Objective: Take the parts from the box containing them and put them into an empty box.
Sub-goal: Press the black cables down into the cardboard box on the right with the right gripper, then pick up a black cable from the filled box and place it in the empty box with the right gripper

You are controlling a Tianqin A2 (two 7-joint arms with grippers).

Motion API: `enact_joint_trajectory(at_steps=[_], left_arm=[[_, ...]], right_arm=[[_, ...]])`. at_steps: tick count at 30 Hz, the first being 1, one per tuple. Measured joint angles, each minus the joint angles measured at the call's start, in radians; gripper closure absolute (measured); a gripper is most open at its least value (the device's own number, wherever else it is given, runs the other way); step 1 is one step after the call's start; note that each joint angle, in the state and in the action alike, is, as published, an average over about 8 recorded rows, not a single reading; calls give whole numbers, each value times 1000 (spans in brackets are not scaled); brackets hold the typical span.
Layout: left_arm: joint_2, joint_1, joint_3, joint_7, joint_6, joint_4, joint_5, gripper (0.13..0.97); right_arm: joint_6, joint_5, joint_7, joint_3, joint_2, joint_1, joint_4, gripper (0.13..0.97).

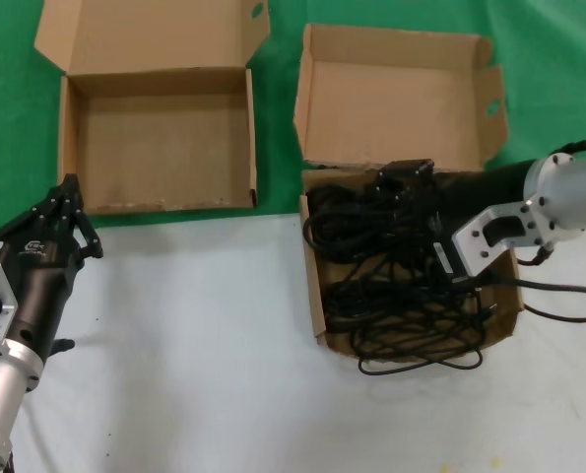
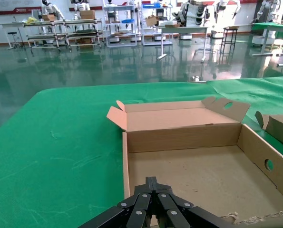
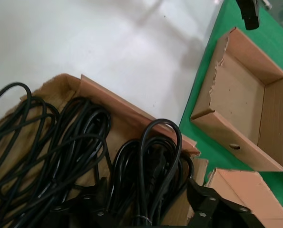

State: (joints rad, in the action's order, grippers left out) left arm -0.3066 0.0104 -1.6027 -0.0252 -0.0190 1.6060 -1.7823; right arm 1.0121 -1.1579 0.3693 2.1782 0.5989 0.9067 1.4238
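Only the right wrist view shows right gripper (image 3: 146, 209) straddling cables (image 3: 151, 171), spread wide.

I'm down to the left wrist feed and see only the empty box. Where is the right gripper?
Observer: The right gripper is low over the far end of the box of cables, near its lid hinge.
Operator: Any cables outside that box?
Observer: Yes, one black cable loop spills over its near edge onto the white table.
Operator: Where's my left gripper?
Observer: The left gripper, fingers together, sits by the empty box, at its near left corner.
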Motion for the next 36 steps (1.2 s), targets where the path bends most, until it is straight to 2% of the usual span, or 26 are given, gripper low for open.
enact_joint_trajectory(at_steps=[2, 10, 11, 19, 28, 36], left_arm=[[0, 0, 0, 0, 0, 0, 0, 947], [0, 0, 0, 0, 0, 0, 0, 952], [0, 0, 0, 0, 0, 0, 0, 952], [0, 0, 0, 0, 0, 0, 0, 952], [0, 0, 0, 0, 0, 0, 0, 952], [0, 0, 0, 0, 0, 0, 0, 952]], right_arm=[[-1, 11, 3, 4, -6, 7, -10, 413], [-1, 42, 10, 15, -16, 24, -38, 627], [-1, 43, 11, 15, -16, 25, -41, 627], [5, 38, 7, 8, -13, 26, -51, 798], [12, 19, -2, -7, 7, 12, -44, 885], [38, -39, -76, -49, 27, 17, 12, 887]])
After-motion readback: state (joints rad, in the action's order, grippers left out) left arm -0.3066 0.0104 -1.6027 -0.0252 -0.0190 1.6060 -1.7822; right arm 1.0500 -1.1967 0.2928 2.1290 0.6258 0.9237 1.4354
